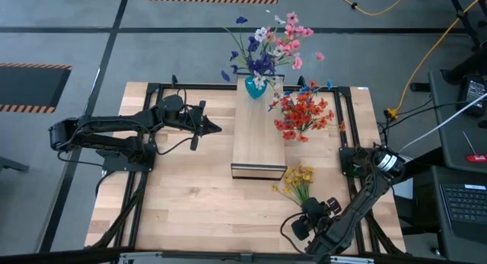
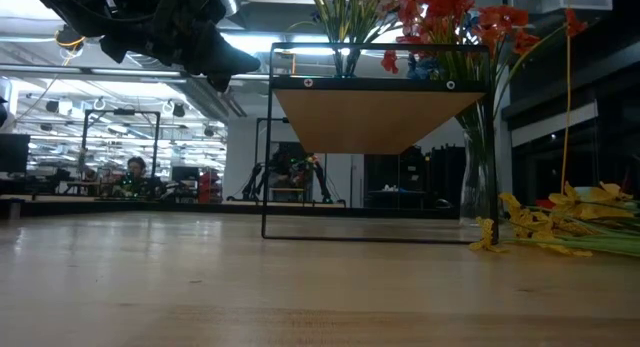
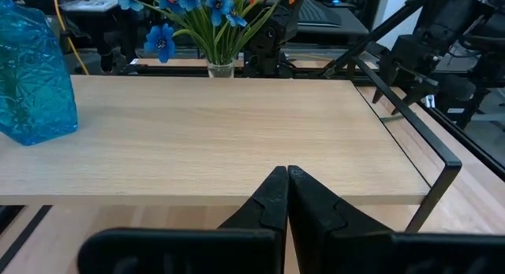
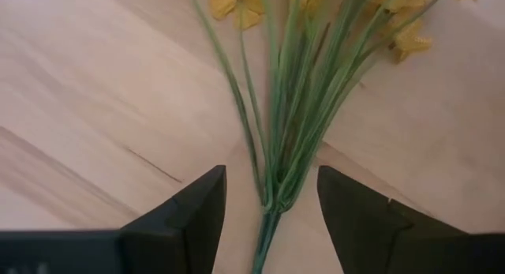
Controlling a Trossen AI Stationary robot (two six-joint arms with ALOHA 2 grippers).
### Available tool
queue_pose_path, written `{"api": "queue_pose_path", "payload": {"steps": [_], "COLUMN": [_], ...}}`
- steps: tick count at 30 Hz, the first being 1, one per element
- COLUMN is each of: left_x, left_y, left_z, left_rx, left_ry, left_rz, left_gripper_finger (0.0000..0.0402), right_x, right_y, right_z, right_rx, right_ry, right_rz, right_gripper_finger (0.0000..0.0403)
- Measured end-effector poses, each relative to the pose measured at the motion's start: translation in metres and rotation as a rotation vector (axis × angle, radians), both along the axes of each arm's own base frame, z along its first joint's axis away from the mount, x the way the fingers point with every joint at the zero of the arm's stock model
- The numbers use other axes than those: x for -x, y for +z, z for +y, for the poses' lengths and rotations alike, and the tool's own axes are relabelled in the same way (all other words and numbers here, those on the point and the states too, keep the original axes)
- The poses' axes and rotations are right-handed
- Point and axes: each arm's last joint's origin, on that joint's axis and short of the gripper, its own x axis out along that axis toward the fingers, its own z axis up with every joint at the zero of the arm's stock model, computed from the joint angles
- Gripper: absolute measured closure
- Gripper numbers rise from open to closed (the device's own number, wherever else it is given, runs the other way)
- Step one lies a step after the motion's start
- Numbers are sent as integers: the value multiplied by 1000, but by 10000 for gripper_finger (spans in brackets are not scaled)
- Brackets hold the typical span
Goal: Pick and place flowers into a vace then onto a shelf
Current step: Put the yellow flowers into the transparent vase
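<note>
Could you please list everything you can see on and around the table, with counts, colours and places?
Shelf: one, light wood on a black frame, table centre.
Blue vase: one, teal glass, on the shelf's far end, holding blue, purple, pink and white flowers.
Clear vase: one, on the table right of the shelf, holding red and orange flowers.
Yellow flowers: one bunch, lying on the table near the shelf's front right.
Left claw: shut, empty, left of the shelf.
Right claw: open, straddling the yellow stems.
</note>
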Motion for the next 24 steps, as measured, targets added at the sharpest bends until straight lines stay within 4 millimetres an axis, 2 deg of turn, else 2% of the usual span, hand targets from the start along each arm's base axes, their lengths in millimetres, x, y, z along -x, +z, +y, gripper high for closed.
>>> {"api": "queue_pose_path", "payload": {"steps": [14, 24], "left_x": [0, 0], "left_y": [-2, -2], "left_z": [0, 0], "left_rx": [7, 7], "left_ry": [0, 0], "left_rz": [17, 18], "left_gripper_finger": [395, 398], "right_x": [-9, -9], "right_y": [-14, -17], "right_z": [-3, -4], "right_rx": [33, 22], "right_ry": [-32, -40], "right_rz": [25, 24], "right_gripper_finger": [201, 201]}}
